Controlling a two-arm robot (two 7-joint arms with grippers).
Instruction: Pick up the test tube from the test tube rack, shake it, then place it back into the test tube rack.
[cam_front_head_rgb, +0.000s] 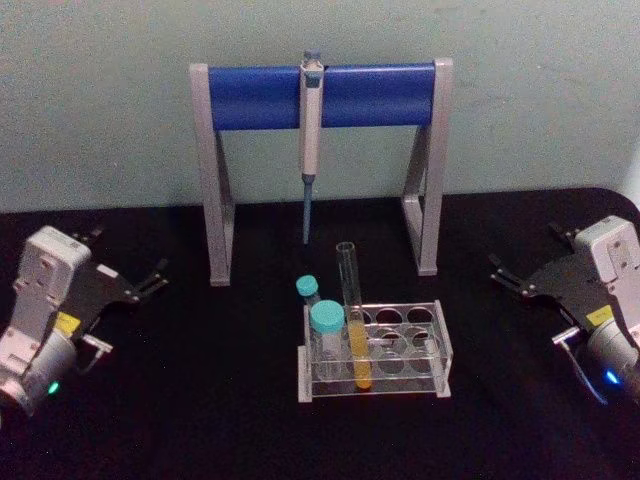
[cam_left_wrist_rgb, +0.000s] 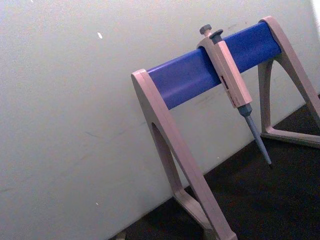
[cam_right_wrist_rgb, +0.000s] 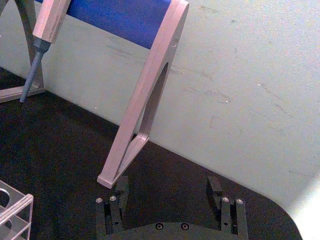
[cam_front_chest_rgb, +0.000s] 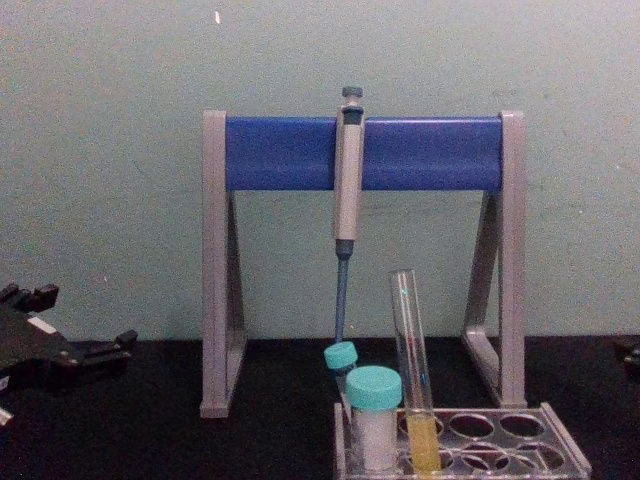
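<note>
Jaws spread wide and holding nothing, the right gripper (cam_right_wrist_rgb: 167, 187) rests low at the right edge of the black table (cam_front_head_rgb: 150, 420), well apart from the work. The left gripper (cam_front_head_rgb: 128, 252) sits at the far left in a matching pose, its fingers also looking parted and empty. Both appear to be parked at the ready, so the pick-up has not begun. The test tube (cam_front_head_rgb: 352, 320) stands in the test tube rack (cam_front_head_rgb: 440, 345) at the table's middle, in a near-row hole just beside a teal-capped vial (cam_front_head_rgb: 326, 335). It leans a little, probably because the hole is wider than the slim glass. It rises well above the rack, leaving a long bare stretch of glass that a gripper could take from either side. The tube is clear, capless and round-bottomed, with yellow liquid in its lower part. Behind the rack a pipette (cam_front_head_rgb: 311, 130) hangs from the blue-barred stand (cam_front_head_rgb: 250, 95), which looms over any lift.
</note>
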